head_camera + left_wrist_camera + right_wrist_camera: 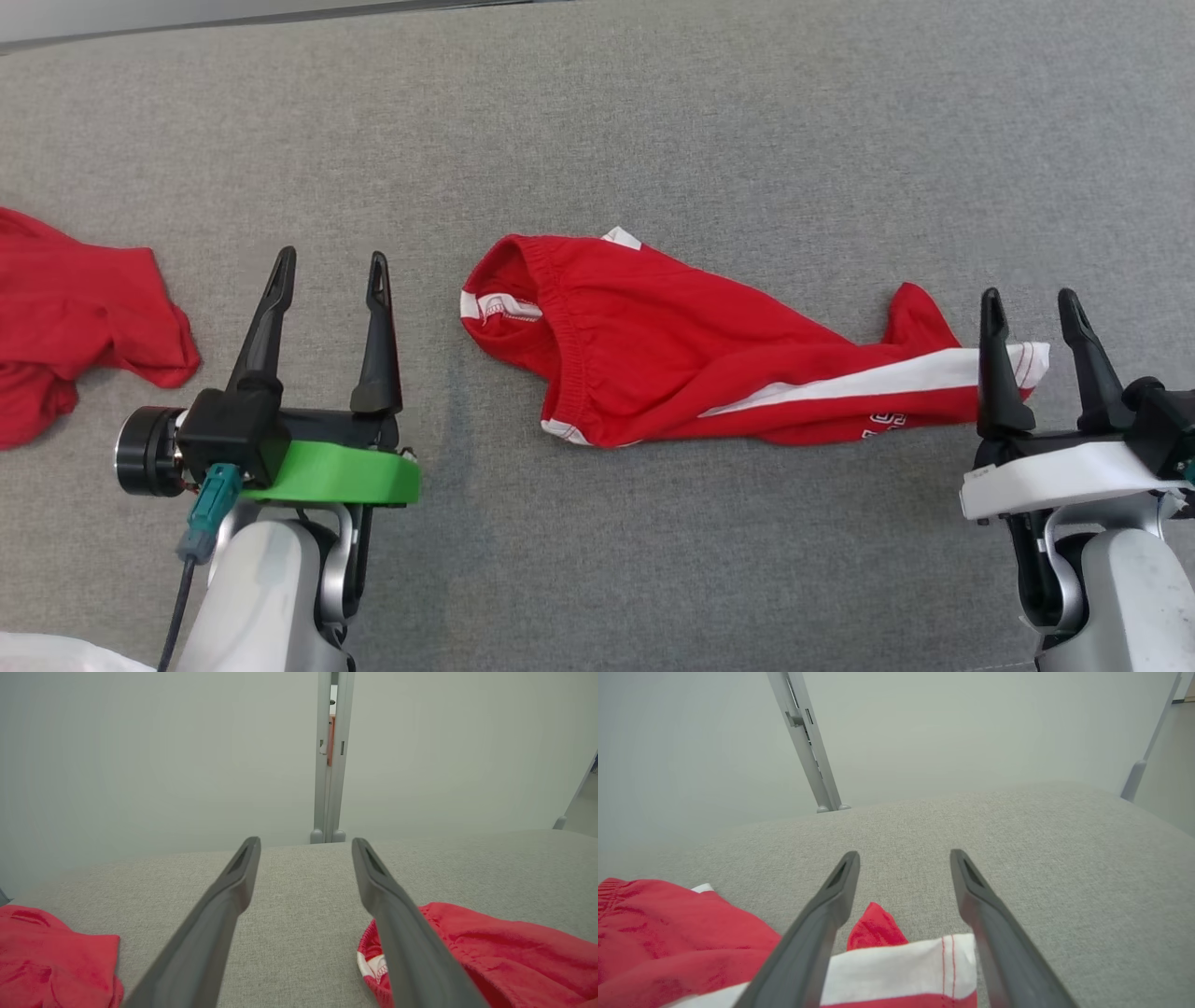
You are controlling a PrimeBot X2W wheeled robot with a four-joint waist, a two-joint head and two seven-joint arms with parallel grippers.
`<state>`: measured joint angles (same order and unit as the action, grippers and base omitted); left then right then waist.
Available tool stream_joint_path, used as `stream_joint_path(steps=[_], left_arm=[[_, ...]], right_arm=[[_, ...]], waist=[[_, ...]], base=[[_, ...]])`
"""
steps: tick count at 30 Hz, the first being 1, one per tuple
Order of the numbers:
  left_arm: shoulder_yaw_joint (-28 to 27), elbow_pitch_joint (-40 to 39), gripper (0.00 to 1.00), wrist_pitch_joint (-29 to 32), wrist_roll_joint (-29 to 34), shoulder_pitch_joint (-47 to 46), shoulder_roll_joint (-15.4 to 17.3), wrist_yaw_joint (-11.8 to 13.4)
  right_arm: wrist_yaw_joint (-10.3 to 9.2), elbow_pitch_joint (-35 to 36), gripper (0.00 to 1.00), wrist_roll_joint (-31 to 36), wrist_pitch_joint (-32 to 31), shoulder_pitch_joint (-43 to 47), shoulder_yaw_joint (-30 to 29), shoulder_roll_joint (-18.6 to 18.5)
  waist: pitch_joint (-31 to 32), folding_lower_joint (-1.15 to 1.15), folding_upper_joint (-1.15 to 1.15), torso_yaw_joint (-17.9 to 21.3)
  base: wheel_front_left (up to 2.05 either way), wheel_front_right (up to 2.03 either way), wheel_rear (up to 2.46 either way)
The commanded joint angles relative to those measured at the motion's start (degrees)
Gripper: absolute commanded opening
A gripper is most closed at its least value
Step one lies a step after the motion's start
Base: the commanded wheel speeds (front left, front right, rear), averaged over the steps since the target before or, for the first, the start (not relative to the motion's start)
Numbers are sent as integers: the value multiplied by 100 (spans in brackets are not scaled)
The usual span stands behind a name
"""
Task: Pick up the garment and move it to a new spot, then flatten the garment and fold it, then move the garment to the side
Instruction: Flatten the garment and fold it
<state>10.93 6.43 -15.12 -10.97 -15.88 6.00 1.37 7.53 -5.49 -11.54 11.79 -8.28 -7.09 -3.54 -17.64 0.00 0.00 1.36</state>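
garment [653,364]: soft matt cloth | table cover [653,121]: coarse grey woven fabric, matt

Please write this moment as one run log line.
garment: red fabric shorts with white side stripe, lying unfolded on grey cloth surface | left gripper: open, empty | right gripper: open, at striped leg hem

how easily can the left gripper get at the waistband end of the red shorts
Probably easily: the left gripper is open, and only bare grey surface lies between it and the waistband.
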Motion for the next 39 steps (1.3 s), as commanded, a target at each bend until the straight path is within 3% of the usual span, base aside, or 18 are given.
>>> stream_joint_path(steps=[1, 10, 29, 34, 39], left_arm=[[-53, 8, 100, -4, -8, 58, 10, 32], [-151, 81, 100, -4, -64, 449, 11, 74], [-98, 126, 100, -3, -108, 796, 49, 99], [371, 63, 100, 435, -54, 528, -16, -203], [1065, 285, 100, 1462, -215, 249, -120, -598]], right_arm=[[-8, 106, 100, 80, 61, -14, 118, -105], [-8, 560, 100, 145, -102, 385, 753, -285], [-8, 922, 100, 82, -305, 782, 791, -114], [-8, 967, 100, 100, -348, 717, 778, -111], [-8, 976, 100, 75, -360, 622, 871, -119]], waist=[[56, 0, 0, 2], [433, 0, 0, -51], [631, 0, 0, -5], [520, 0, 0, -54], [349, 0, 0, -10]], base=[[0, 0, 0], [0, 0, 0], [0, 0, 0], [0, 0, 0], [0, 0, 0]])
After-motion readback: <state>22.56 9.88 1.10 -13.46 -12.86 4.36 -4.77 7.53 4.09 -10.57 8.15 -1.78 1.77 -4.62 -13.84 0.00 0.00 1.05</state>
